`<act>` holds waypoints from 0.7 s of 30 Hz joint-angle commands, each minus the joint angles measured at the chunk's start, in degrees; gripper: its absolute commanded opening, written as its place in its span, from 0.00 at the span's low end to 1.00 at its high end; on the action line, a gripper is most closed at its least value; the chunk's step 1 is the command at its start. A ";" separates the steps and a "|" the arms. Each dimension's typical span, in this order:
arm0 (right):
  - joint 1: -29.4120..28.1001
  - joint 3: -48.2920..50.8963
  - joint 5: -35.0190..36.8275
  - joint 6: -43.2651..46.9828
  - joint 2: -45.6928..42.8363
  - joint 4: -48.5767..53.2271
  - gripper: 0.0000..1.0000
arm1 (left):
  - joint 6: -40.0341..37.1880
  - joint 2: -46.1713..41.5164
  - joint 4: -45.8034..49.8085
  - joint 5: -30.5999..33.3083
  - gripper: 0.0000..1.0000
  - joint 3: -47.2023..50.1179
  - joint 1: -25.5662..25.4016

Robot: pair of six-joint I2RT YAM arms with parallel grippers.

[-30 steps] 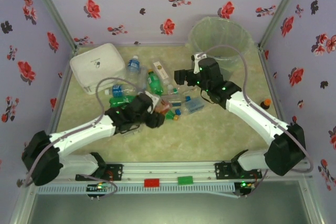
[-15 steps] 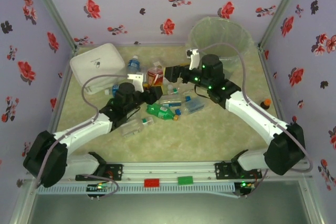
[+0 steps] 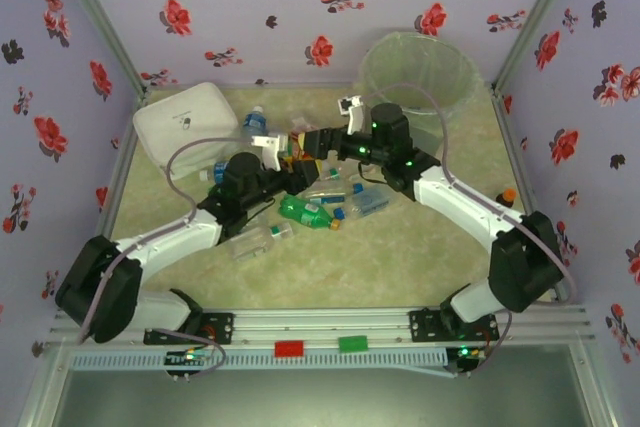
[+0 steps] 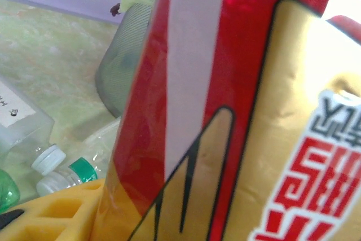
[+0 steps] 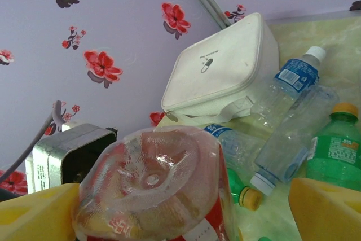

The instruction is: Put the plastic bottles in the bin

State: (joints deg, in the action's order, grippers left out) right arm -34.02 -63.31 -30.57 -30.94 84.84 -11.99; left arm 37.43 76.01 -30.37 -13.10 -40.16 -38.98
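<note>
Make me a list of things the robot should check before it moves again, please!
1. Left gripper holds the red-labelled bottle: ok, shut on it.
2. Right gripper lined up on the bottle's base: ok, its yellow fingers sit either side.
3. Right gripper squeezing the bottle: not ok, it is open, with a gap showing.
4. Bin upright, mouth open: ok.
5. Bottle's cap screwed on: cannot tell.
6. Other bottles cleared away: not ok, the green bottle and more lie on the table.
</note>
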 commanded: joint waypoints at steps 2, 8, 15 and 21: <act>-0.41 -2.34 -2.18 -1.64 1.82 -2.48 0.91 | 0.06 1.00 -0.92 -2.10 0.43 -2.76 0.29; -0.39 -3.45 -2.13 -1.53 3.39 -1.93 0.79 | 0.11 1.21 -0.66 -2.50 0.44 -3.08 0.16; -0.34 -3.84 -1.29 -1.43 4.07 -2.16 0.48 | -0.10 0.90 -0.31 -2.72 0.55 -2.69 0.23; 1.28 -5.06 1.70 0.90 3.09 2.24 0.46 | 0.62 -0.90 -0.52 -2.22 0.87 -1.32 0.86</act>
State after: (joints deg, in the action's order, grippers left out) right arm -33.98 -65.91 -31.29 -31.83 88.51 -12.05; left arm 37.52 77.21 -28.75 -14.41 -41.41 -38.68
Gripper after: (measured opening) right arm 0.508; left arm 0.854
